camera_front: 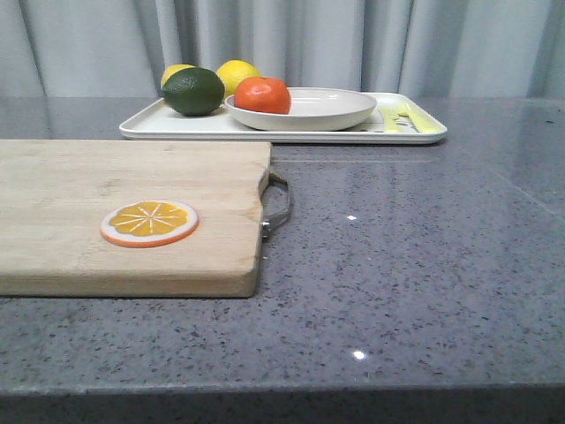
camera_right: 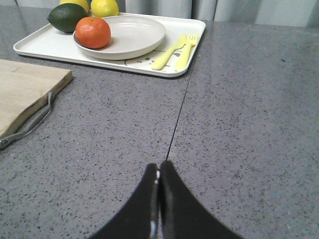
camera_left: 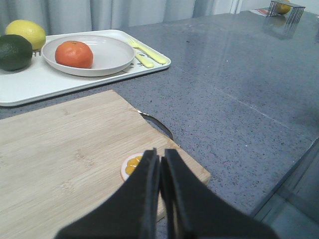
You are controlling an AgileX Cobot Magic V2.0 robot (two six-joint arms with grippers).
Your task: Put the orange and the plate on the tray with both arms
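Item 1, as I log it: the tray [camera_front: 177, 125], flat, white, rectangular, sits at the far side of the grey speckled desk [camera_front: 424, 265]. Item 2: the plate [camera_front: 327, 110] rests on the tray, right of its middle. Item 3: the orange [camera_front: 262, 94] lies in the plate, against its left rim. Also on the tray I count a dark green avocado [camera_front: 193, 91], two lemons [camera_front: 237, 74] behind it, and a yellow fork and knife [camera_right: 175, 51] beside the plate. Nearer me, a wooden cutting board [camera_front: 106, 212] with a metal handle carries an orange slice disc [camera_front: 149, 222]. Left end effector [camera_left: 160, 157]: clenched, nothing between the fingers, hovering over the board's corner. Right end effector [camera_right: 158, 169]: clenched, empty, above bare desk.
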